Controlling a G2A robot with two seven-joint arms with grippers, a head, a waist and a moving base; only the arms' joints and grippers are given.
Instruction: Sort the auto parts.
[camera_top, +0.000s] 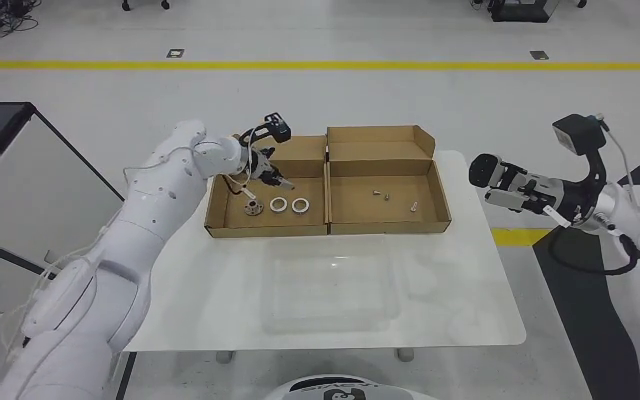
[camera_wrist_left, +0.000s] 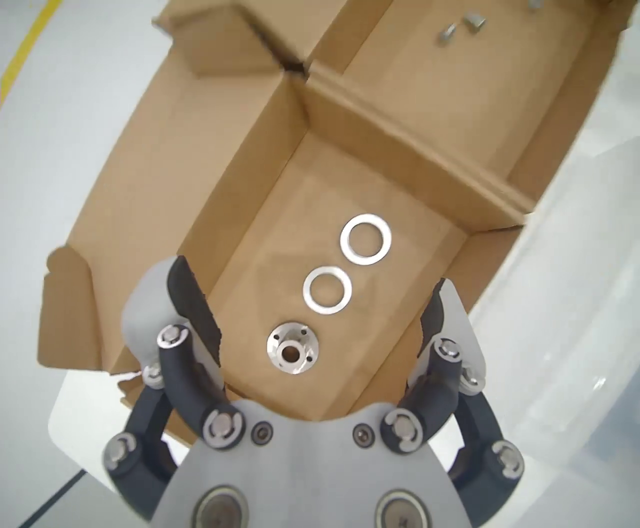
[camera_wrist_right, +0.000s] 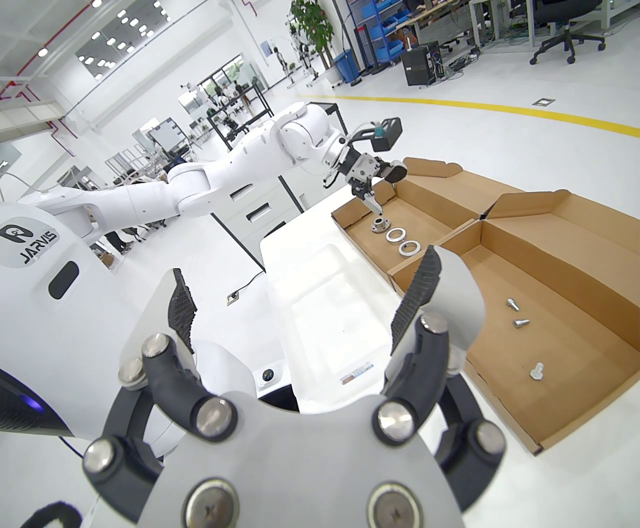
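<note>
Two open cardboard boxes stand side by side at the table's far side. The left box (camera_top: 225, 225) holds a metal flange hub (camera_top: 251, 208) and two flat washers (camera_top: 279, 205). In the left wrist view the hub (camera_wrist_left: 289, 347) and washers (camera_wrist_left: 327, 289) lie on the box floor. My left gripper (camera_top: 272, 182) hovers open over that box, above the hub, with nothing between its fingers (camera_wrist_left: 192, 305). The right box (camera_top: 440, 205) holds three small bolts (camera_top: 412, 207). My right gripper (camera_wrist_right: 307, 297) stands open and empty, off the table's right edge.
A clear plastic tray (camera_top: 330, 285) sits in the middle of the white table (camera_top: 470, 320), in front of the boxes. Both box lids (camera_top: 378, 140) stand up at the back. The table's right front part is bare.
</note>
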